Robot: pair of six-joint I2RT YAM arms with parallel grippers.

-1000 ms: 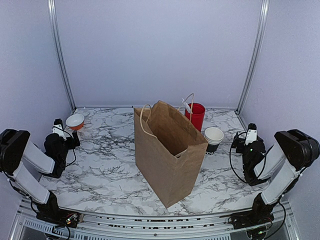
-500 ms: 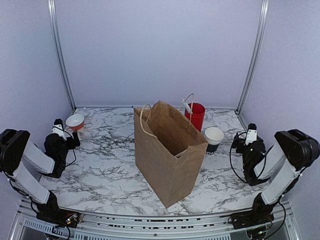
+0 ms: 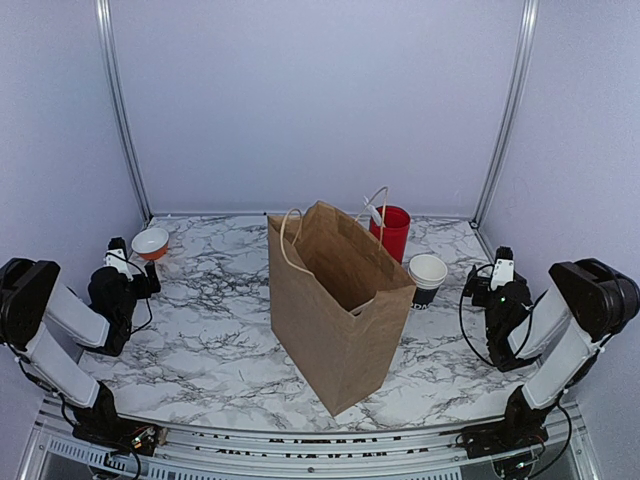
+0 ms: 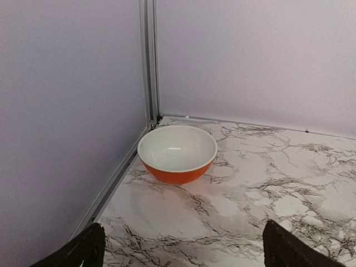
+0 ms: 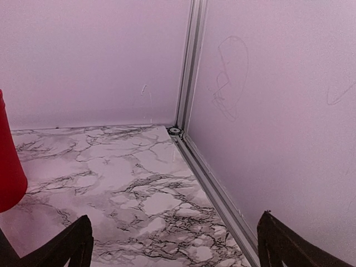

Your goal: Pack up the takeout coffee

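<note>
A tall brown paper bag (image 3: 335, 320) with twine handles stands open and upright at the centre of a white, grey-veined marble-patterned tabletop (image 3: 200, 330), its mouth facing up. The two robot arms sit folded low at opposite sides of the tabletop, well apart from the bag.

The left hand (image 4: 183, 248) hovers above the surface with its dark fingers (image 4: 83, 249) spread wide and nothing between them. It faces a round orange bowl with a white interior (image 4: 177, 153) that sits near the far left corner. The right hand (image 5: 172, 245) is likewise released, its fingers (image 5: 283, 242) parted over bare marble by the right-hand frame rail.

Behind the bag's right corner stands a tall red plastic cup (image 3: 392, 232). Just in front of that cup and beside the bag is a stack of black-and-white paper cups with no lid (image 3: 427, 276).

The lidded black takeout coffee cup does not show in any view. Whether it lies inside the bag cannot be told from these angles.
</note>
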